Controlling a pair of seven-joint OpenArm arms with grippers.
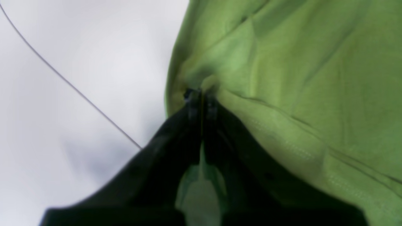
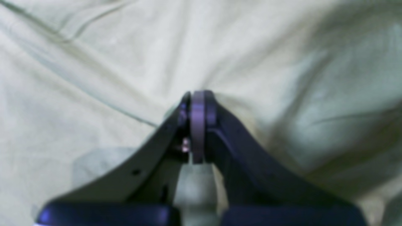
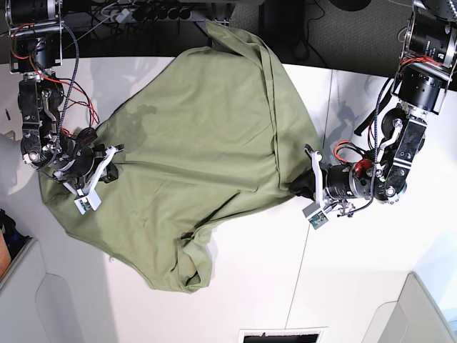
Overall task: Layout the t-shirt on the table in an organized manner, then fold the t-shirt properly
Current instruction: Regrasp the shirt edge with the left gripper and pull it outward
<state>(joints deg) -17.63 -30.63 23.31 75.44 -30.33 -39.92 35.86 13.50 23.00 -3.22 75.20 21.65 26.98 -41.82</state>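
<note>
Both grippers' fingers pinch the t-shirt — spread rumpled on the table.

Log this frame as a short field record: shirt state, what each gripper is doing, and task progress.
shirt: t-shirt spread loosely on the table, wrinkled, lower edge bunched, far edge past the table's rim
left gripper: left gripper shut on the shirt's edge, beside bare table
right gripper: right gripper shut, jaws together at the fabric; whether it pinches cloth cannot be told
progress: not flat yet, no fold made
</note>
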